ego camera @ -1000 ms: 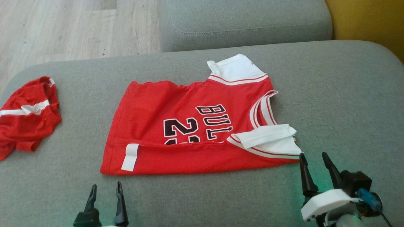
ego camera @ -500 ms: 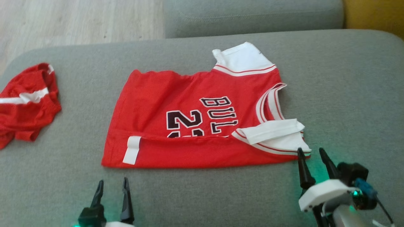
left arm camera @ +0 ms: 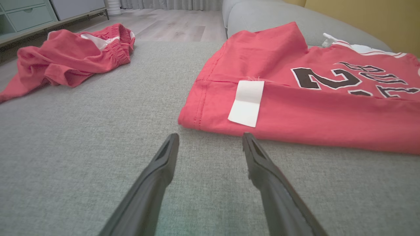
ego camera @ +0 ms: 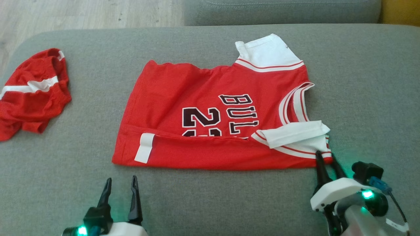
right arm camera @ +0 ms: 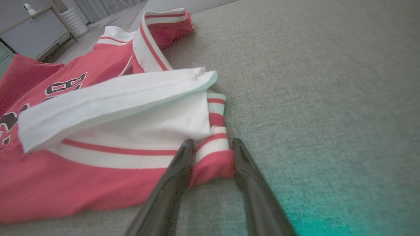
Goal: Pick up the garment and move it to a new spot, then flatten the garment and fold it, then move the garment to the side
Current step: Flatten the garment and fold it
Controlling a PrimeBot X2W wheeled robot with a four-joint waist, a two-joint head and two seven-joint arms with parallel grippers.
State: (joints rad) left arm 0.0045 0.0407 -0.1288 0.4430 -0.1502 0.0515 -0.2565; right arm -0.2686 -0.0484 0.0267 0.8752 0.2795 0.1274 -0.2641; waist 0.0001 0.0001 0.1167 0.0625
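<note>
The garment [ego camera: 213, 98], a red jersey with black lettering and white sleeves, lies flat on the grey cushion with its near edge folded up. My right gripper [ego camera: 325, 155] is at the jersey's near right corner. In the right wrist view its two fingers press on either side of the red hem corner [right arm camera: 211, 164], which bunches between them under the white sleeve [right arm camera: 115, 95]. My left gripper [ego camera: 121, 178] stands open just short of the near left corner. In the left wrist view that gripper [left arm camera: 210, 136] has nothing between its fingers, close to the hem's white tag [left arm camera: 246, 103].
A crumpled pair of red shorts [ego camera: 32, 91] with a white stripe lies at the cushion's far left. Grey cushion [ego camera: 65, 183] surrounds the jersey. Another grey cushion [ego camera: 279, 11] sits behind, with wooden floor [ego camera: 82, 13] at the back left.
The head camera has tilted, shifting the whole picture. My right gripper has advanced onto the jersey's near right corner and its fingers have closed in on it. The left gripper stays open.
</note>
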